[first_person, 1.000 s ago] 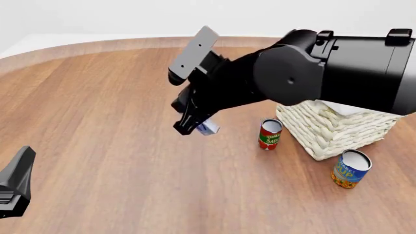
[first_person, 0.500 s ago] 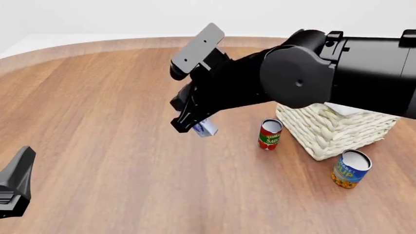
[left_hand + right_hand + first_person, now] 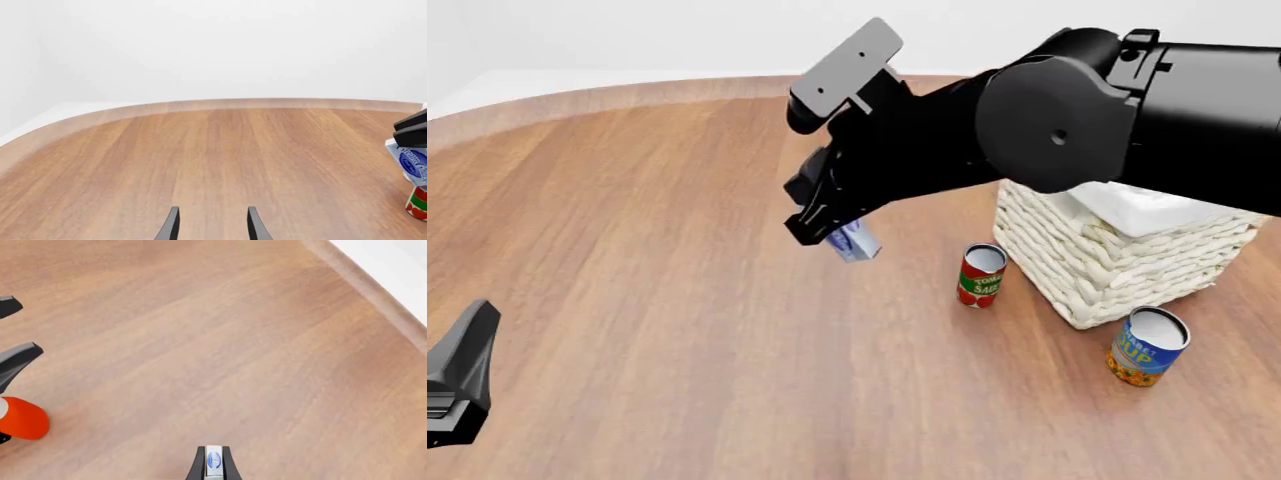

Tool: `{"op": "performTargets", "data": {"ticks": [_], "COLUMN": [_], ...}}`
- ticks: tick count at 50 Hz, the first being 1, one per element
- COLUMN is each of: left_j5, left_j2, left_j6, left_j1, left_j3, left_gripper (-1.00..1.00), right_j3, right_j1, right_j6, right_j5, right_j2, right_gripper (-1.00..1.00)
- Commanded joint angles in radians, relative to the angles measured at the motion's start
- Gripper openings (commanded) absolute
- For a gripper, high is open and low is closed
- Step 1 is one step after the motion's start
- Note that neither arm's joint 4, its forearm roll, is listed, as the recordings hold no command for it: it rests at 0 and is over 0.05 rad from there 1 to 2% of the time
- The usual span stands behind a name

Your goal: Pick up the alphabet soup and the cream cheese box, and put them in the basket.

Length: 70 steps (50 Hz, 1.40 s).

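Since a second ago the right gripper (image 3: 827, 228) has risen with the cream cheese box (image 3: 854, 241), which now hangs clear of the table (image 3: 627, 250) left of centre in the front view, higher in the frame than before. The basket (image 3: 1114, 255) at centre right shows its woven wall and white lining; the right arm covers most of its opening, so its contents cannot be told. The alphabet soup (image 3: 1148, 346) stands upright on the table just below the basket's near corner, silver top up. A red tomato sauce can (image 3: 981, 275) stands upright just left of the basket.

The box is held edge-on, its long axis tilted steeply, lower end down-right. In the right wrist view the fingers (image 3: 198, 464) are nearly closed, pressing both flat faces of the box (image 3: 213, 461). The left gripper (image 3: 210, 225), at the front view's lower left, is parted and holds nothing.
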Motion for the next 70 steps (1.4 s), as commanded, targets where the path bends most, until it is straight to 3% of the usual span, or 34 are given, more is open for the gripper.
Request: {"op": "performTargets", "data": {"ticks": [1,13,16,21,23,25,29,31,32,34,70], "left_j5": [0.0,0.0,0.0,0.0,0.0,0.0,0.0,0.0,0.0,0.0,0.0], "left_j2": [0.0,0.0,0.0,0.0,0.0,0.0,0.0,0.0,0.0,0.0,0.0], "left_j6": [0.0,0.0,0.0,0.0,0.0,0.0,0.0,0.0,0.0,0.0,0.0], "left_j1": [0.0,0.0,0.0,0.0,0.0,0.0,0.0,0.0,0.0,0.0,0.0], "left_j3": [0.0,0.0,0.0,0.0,0.0,0.0,0.0,0.0,0.0,0.0,0.0], "left_gripper": [1.0,1.0,1.0,1.0,1.0,1.0,1.0,1.0,1.0,1.0,1.0], "right_j3": [-0.031,-0.101,-0.06,-0.132,-0.087,-0.128,-0.11,-0.109,-0.155,-0.12,-0.21], "right_j1": [-0.015,-0.04,-0.032,-0.052,-0.063,-0.067,-0.085,-0.089,-0.09,-0.092,-0.198], "right_j6": [0.021,0.049,0.069,0.074,0.071,0.07,0.08,0.081,0.081,0.082,0.062], "right_j5": [0.031,0.11,0.078,0.144,0.097,0.14,0.114,0.116,0.161,0.131,0.22], "right_j2": [-0.027,-0.05,-0.077,-0.076,-0.075,-0.079,-0.084,-0.089,-0.091,-0.101,-0.161], "right_gripper": [-1.0,-1.0,-1.0,-1.0,-1.0,-1.0,-1.0,-1.0,-1.0,-1.0,-1.0]}}
